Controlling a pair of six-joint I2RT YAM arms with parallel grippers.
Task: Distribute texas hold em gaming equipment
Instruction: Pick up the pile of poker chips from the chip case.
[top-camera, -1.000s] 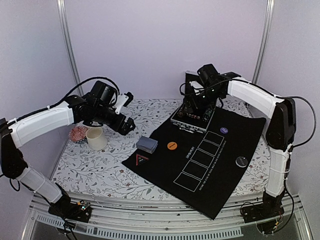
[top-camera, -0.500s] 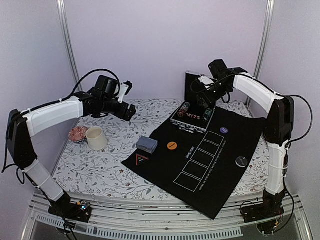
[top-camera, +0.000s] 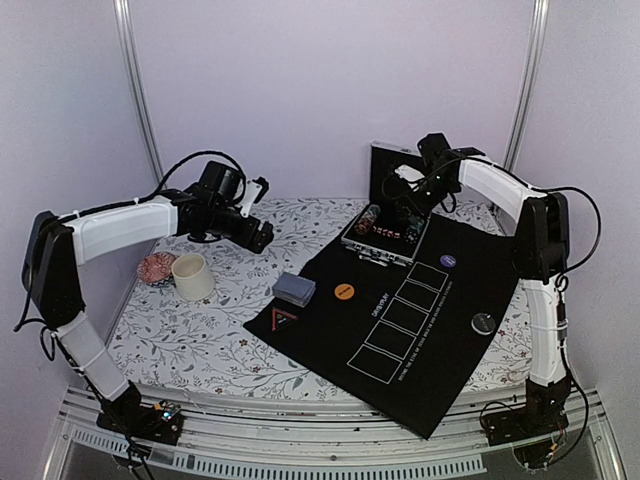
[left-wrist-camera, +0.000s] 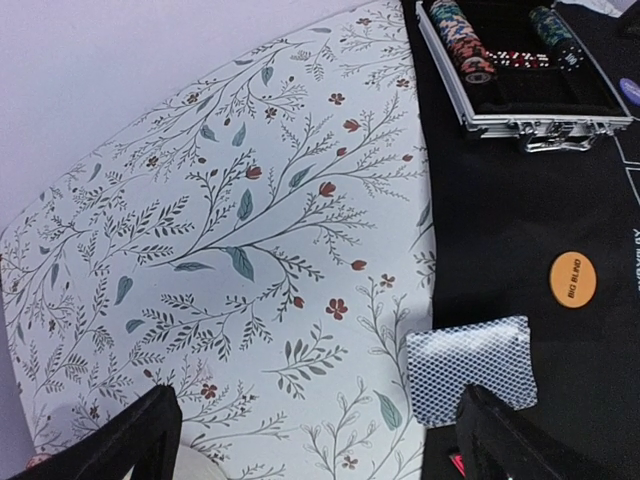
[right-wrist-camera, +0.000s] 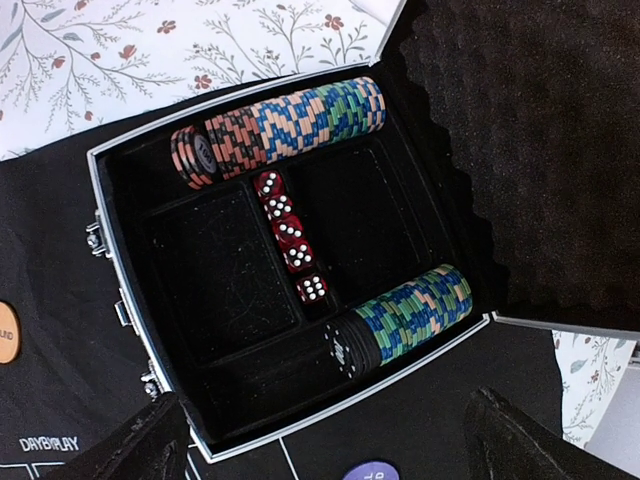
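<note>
The open case (right-wrist-camera: 105, 250) sits at the far end of the black mat (top-camera: 440, 340), its foam-lined lid (right-wrist-camera: 540, 150) raised. Inside, one row of striped chips (right-wrist-camera: 285, 125) lies along the left wall and a shorter row (right-wrist-camera: 410, 315) along the right wall. Five red dice (right-wrist-camera: 288, 235) run in a line between the two rows.

Well left of the case, a cream cup (top-camera: 193, 277) stands on the floral surface (top-camera: 200, 330); what it holds cannot be seen. A reddish heap (top-camera: 156, 267) touches its left side, too small to make out.

The deck (left-wrist-camera: 470, 370) lies nearer than the case and to its left, on the mat's edge, back up. The orange disc (left-wrist-camera: 573, 279) rests just right of the deck. The purple disc (top-camera: 449, 261) lies just right of the case, and the black disc (top-camera: 484, 322) is well apart from it, toward the near right.

The left arm stretches out nearly level, and its hand (left-wrist-camera: 315, 440) hangs over the surface left of the case, fingers spread, holding nothing. The right arm arches high, and its hand (right-wrist-camera: 330, 445) points down at the case from above, fingers spread wide and empty.
</note>
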